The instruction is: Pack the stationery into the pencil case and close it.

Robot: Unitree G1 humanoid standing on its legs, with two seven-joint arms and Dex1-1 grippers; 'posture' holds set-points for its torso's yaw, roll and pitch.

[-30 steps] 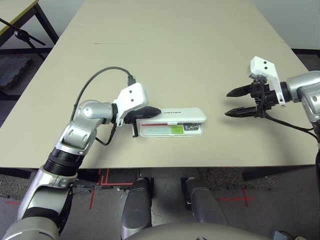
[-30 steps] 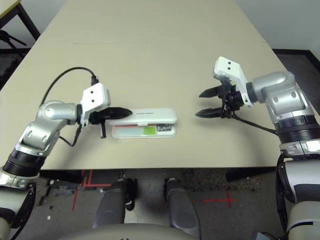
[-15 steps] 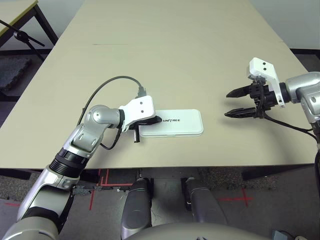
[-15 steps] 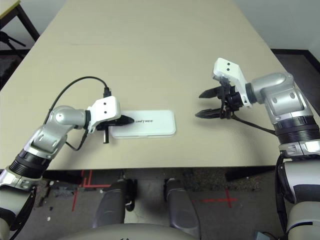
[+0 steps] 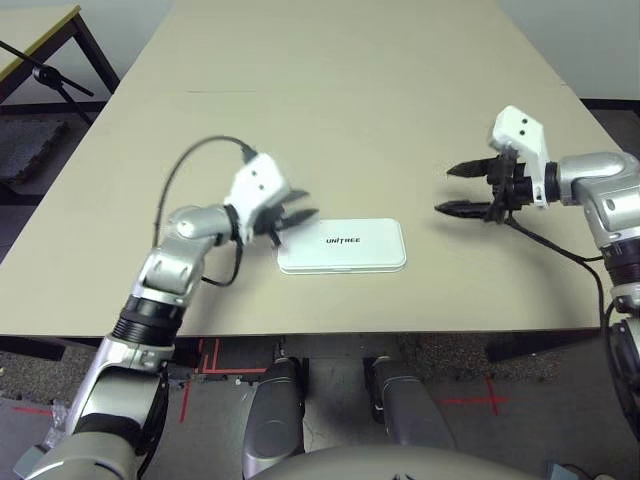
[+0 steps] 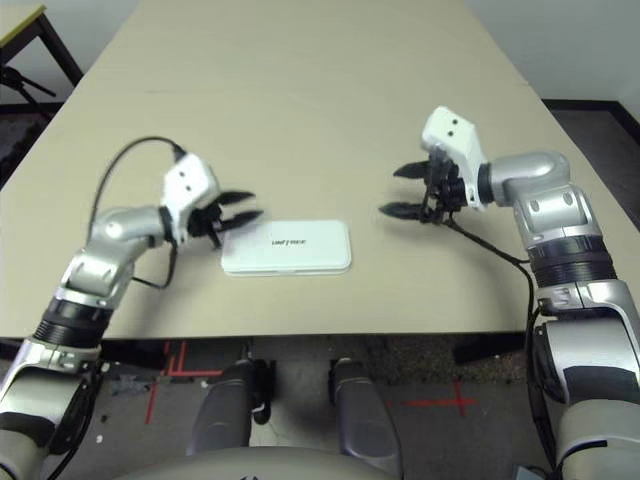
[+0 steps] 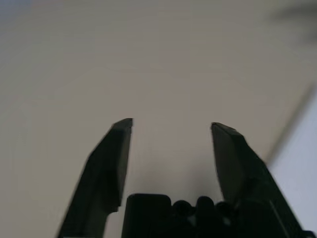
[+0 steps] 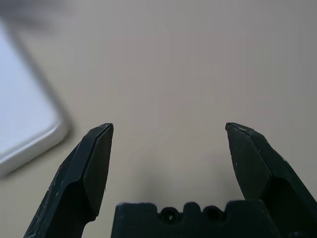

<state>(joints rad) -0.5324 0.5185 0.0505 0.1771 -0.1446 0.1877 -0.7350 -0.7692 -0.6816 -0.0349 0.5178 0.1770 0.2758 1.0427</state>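
Observation:
The white pencil case (image 5: 342, 246) lies flat on the table with its lid down, the "UNITREE" print facing up. The stationery is hidden inside it. My left gripper (image 5: 296, 213) hovers open just off the case's left end, lifted above the table, nothing between its fingers. My right gripper (image 5: 457, 188) stands open well to the right of the case, also with nothing in it. A corner of the case (image 8: 25, 129) appears in the right wrist view, and its edge (image 7: 297, 148) in the left wrist view.
The beige table (image 5: 350, 110) stretches wide behind the case. A black cable (image 5: 190, 160) loops off my left wrist. Another table's corner (image 5: 30, 20) and a dark stand are at the far left, off the table.
The lid has gone down and the case is now shut. My left gripper has lifted off the case's left end and opened. My right gripper has shifted slightly up and left.

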